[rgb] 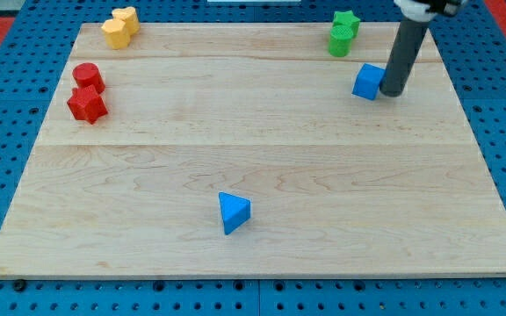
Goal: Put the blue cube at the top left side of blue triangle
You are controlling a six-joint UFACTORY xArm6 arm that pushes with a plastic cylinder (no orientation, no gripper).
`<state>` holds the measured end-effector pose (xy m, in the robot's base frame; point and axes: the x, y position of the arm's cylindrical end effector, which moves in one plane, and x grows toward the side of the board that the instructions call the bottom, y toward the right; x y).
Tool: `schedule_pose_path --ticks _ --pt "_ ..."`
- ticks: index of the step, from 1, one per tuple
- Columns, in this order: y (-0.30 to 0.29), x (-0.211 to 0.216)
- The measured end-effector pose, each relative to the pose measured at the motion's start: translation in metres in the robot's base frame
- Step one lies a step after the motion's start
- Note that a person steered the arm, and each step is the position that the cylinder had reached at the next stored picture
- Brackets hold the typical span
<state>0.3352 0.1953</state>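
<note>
The blue cube [368, 82] sits near the view's top right of the wooden board [253, 211]. My tip [393, 92] stands right against the cube's right side, touching it or nearly so. The blue triangle [233, 212] lies low on the board, a little left of centre, far down and left of the cube.
A green star [347, 20] and a green cylinder [340, 40] sit just above and left of the cube. Two yellow blocks [119, 26] are at the top left. A red cylinder [87, 76] and a red star [86, 104] are at the left edge.
</note>
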Motion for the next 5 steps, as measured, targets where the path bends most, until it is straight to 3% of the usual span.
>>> schedule_pose_path --ticks 1,2,4,5 --pt "0.007 -0.032" --pt "-0.001 -0.037" --pt "-0.021 0.013" --pt "-0.026 0.015"
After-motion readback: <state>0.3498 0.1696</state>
